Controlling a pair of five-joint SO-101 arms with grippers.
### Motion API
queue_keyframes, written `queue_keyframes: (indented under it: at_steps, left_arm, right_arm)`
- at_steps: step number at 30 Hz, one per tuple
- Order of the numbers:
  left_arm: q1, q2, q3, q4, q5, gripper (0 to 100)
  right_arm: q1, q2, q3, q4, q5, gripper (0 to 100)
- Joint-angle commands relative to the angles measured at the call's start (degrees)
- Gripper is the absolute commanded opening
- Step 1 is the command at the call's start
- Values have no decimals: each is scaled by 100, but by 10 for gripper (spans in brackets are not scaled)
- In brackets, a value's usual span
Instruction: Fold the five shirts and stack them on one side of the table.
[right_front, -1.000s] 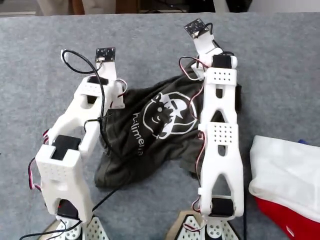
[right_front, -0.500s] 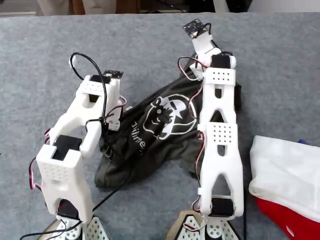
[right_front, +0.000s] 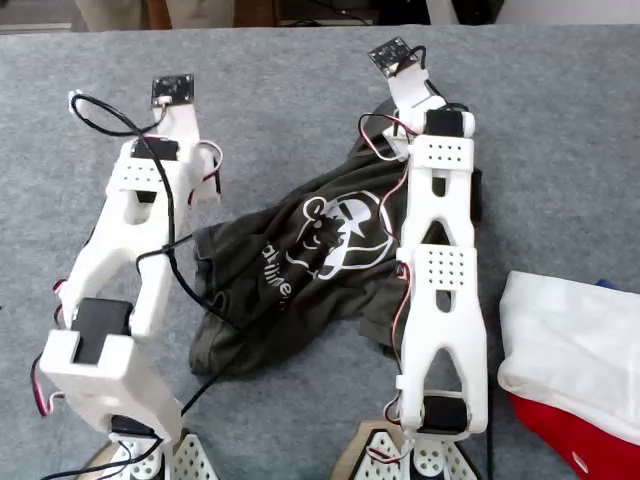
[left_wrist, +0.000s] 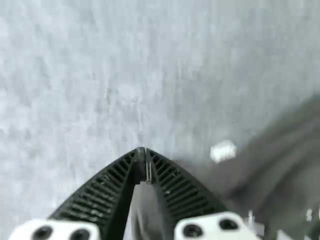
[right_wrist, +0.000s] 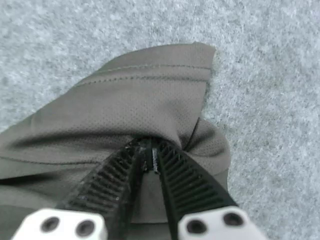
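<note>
— Where is the dark shirt (right_front: 320, 250) lying?

— Crumpled in the middle of the desk (right_front: 300, 80), printed side up, between the two arms. Its far end runs under the right arm.

— Does the right gripper (right_wrist: 150, 146) have it?

— Yes. Its jaws are clamped on a raised fold of the cloth, close to a stitched hem that ends on bare desk just past the tips.

— And the left gripper (left_wrist: 141, 154)?

— Clenched, tips meeting, with nothing visible between them. It hangs over bare grey desk towards the left side. The shirt's edge, with a small white tag (left_wrist: 223, 151), lies just beside it, apart from the tips.

— Any other shirts?

— A white shirt (right_front: 570, 340) sits on a red shirt (right_front: 570, 435) towards the desk's right side, near the front edge. They are well apart from both grippers.
</note>
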Motion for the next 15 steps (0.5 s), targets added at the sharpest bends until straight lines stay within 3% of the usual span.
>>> queue_keyframes:
  at_steps: [1, 4, 8, 15]
  left_arm:
    - [-9, 497, -396, -97, 123, 102]
    - [-18, 1138, -985, 809, 431, 177]
    - [-62, 1930, -2057, 2215, 387, 178]
    - [-88, 2738, -3868, 3745, 387, 178]
  right_arm:
    - [13, -31, -312, -123, 35, 9]
    - [13, -31, -312, -123, 35, 9]
    - [13, -31, -312, -123, 35, 9]
    - [13, -31, -312, -123, 35, 9]
